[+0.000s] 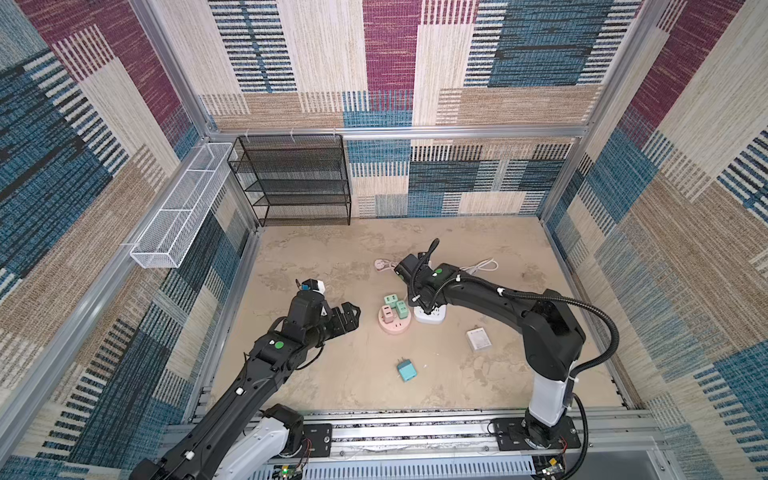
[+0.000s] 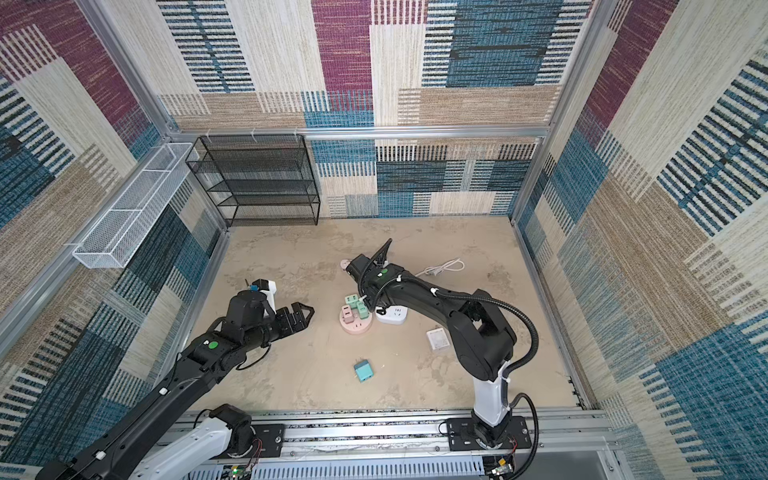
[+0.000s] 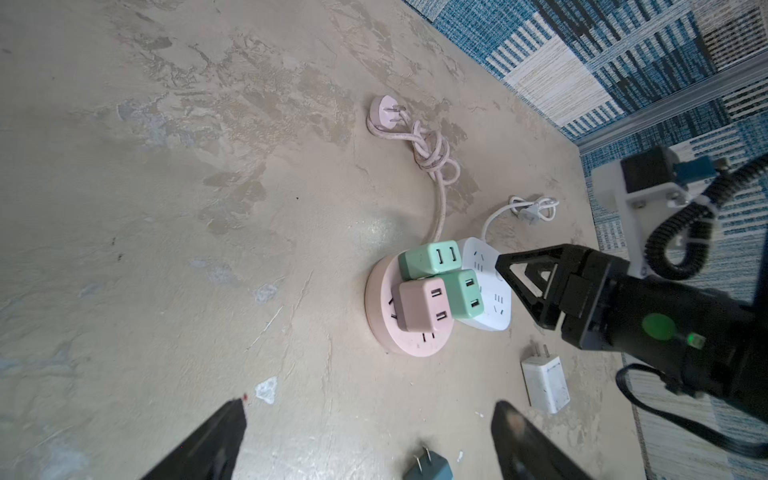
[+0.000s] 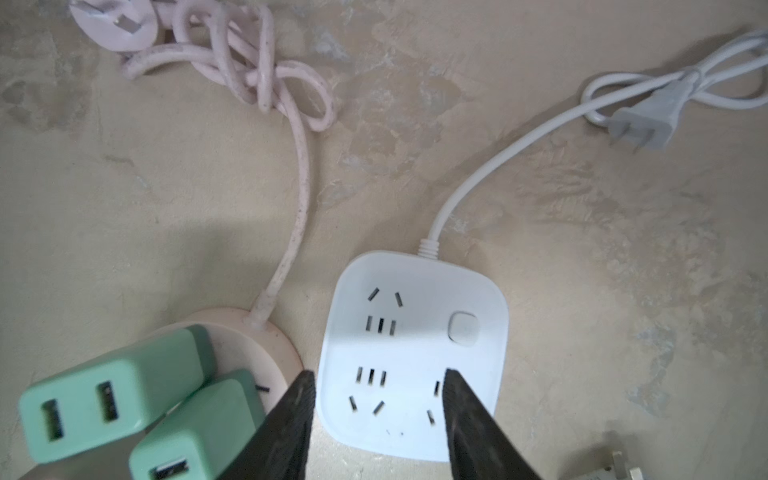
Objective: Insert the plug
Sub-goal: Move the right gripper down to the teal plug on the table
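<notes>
Three chargers (image 3: pixel 419 309) crowd pink socket (image 3: pixel 409 345), white strip (image 4: pixel 415 349) open, right fingers (image 4: pixel 291 424) above it

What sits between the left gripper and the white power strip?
The pink round power strip, with three adapters plugged in, sits between them, in both top views.

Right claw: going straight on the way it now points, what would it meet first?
Most likely the white power strip: the right claw points down at its socket face, jaws apart and empty. How far above it the claw hangs is unclear.
</notes>
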Robot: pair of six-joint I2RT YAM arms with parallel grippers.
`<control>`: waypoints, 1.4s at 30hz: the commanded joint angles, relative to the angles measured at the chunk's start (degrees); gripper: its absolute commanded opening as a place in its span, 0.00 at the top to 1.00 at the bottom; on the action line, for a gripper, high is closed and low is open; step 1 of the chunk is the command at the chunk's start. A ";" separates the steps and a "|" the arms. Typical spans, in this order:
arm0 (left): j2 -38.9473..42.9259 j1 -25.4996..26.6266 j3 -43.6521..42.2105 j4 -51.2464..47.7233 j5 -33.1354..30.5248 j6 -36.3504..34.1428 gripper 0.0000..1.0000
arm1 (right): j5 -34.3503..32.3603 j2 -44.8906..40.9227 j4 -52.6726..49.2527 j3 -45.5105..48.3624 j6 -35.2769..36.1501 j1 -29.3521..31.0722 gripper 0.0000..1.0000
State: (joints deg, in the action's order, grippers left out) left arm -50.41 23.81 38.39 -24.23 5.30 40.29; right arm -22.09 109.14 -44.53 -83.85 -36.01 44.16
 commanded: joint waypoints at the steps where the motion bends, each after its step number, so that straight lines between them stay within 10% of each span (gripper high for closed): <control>1: 0.25 -0.04 -0.34 0.69 0.24 -0.20 0.03 | -0.11 2.71 2.12 -1.43 1.70 -0.39 0.48; 32: 0.49 -0.02 -2.18 1.12 0.32 0.79 0.04 | 1.54 1.93 -1.47 0.99 1.12 -0.70 0.49; 42: -0.21 -0.01 -1.19 -0.19 1.43 -0.03 0.04 | 13.33 -19.09 14.50 17.31 8.66 6.09 0.51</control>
State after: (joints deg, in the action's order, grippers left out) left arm -50.52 23.81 36.69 -24.21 6.31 40.51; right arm -14.90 94.50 -37.50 -70.74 -29.89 48.82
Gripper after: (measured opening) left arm 0.958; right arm 0.495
